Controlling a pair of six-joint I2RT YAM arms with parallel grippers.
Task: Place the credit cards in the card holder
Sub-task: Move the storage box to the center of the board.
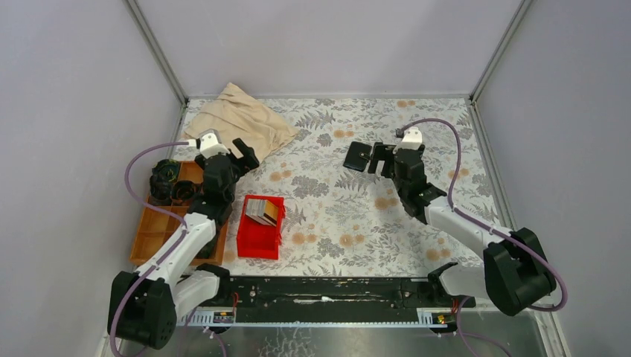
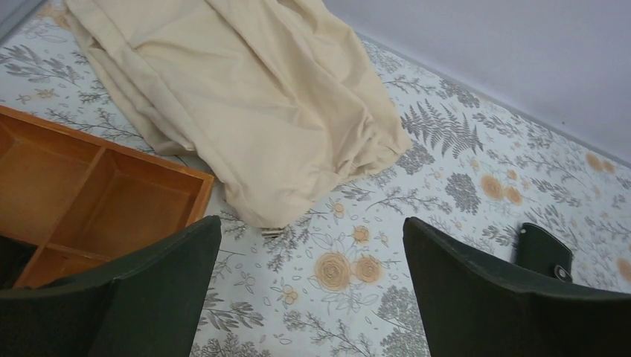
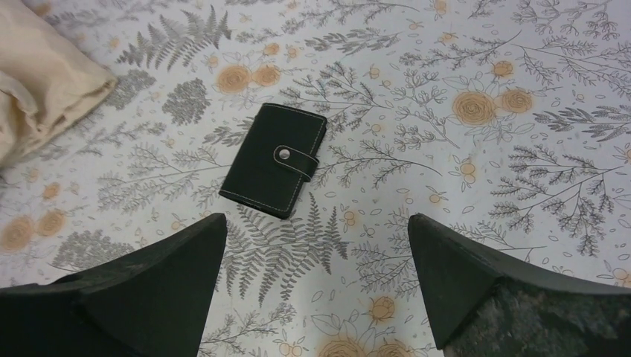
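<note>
View from above: credit cards [image 1: 263, 210] stacked in red bin [image 1: 257, 244]; card holder [image 1: 358, 157] on floral surface [image 1: 335, 216], just beside right hand [image 1: 382, 160]. Left wrist: left hand [image 2: 312, 227] wide open, empty, near beige cloth [image 2: 245, 97]. Right wrist: right hand wide open, empty; card holder ahead of fingertips, clasp shut.

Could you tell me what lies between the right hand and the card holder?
Only bare floral table cover, from right hand to card holder, in the right wrist view.
</note>
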